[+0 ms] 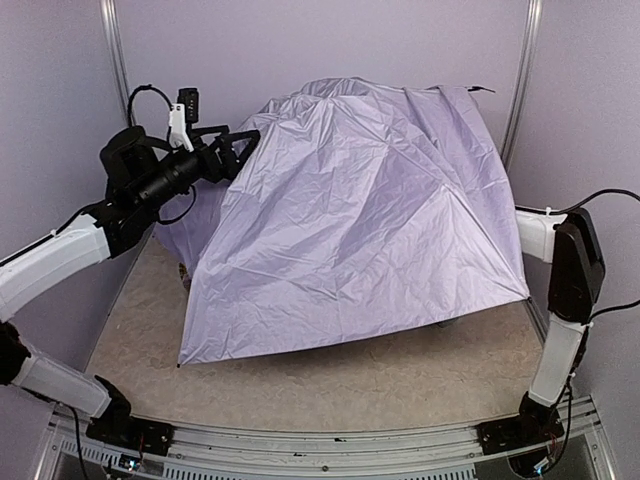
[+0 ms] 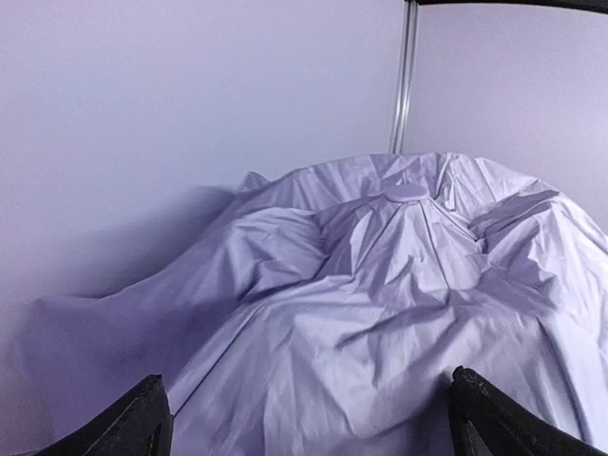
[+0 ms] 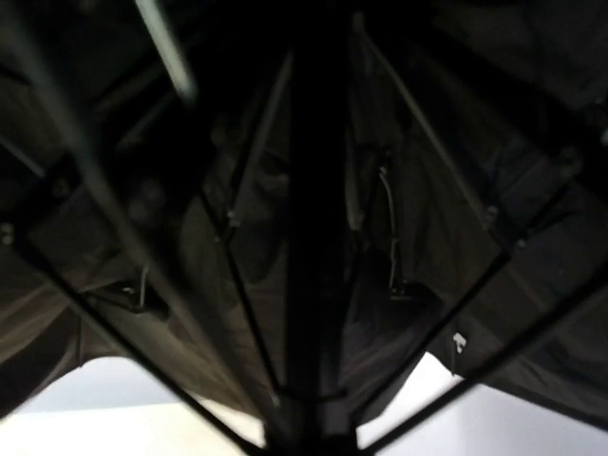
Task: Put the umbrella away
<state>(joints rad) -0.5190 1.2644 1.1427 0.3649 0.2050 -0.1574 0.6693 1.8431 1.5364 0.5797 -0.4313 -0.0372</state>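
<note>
The umbrella (image 1: 370,230) is held open above the table (image 1: 330,385) by the right jaws, its lavender canopy spread like a tent over most of the surface, with the near hem low over the table. The canopy is crumpled into folds, and from the left wrist view a small round cap (image 2: 406,193) shows at its peak.

The left jaws stand wide apart, released, with nothing between them. Their two black fingers (image 2: 133,427) frame the canopy's slope in the left wrist view. From above, these jaws sit at the umbrella's upper left edge, right up against the fabric; I cannot tell whether they touch it. The left arm (image 1: 60,255) reaches up from the near left of the umbrella, its forearm raised and its wrist turned in towards the canopy.

The right jaws are under the umbrella, clenched on its shaft. The right wrist view shows the black lining, thin ribs (image 3: 427,142) and the dark shaft (image 3: 318,237) running up the middle of the frame. The right arm (image 1: 575,265) rises at the umbrella's right side, bends at the elbow, and its white forearm goes in beneath the canopy's edge.
</note>
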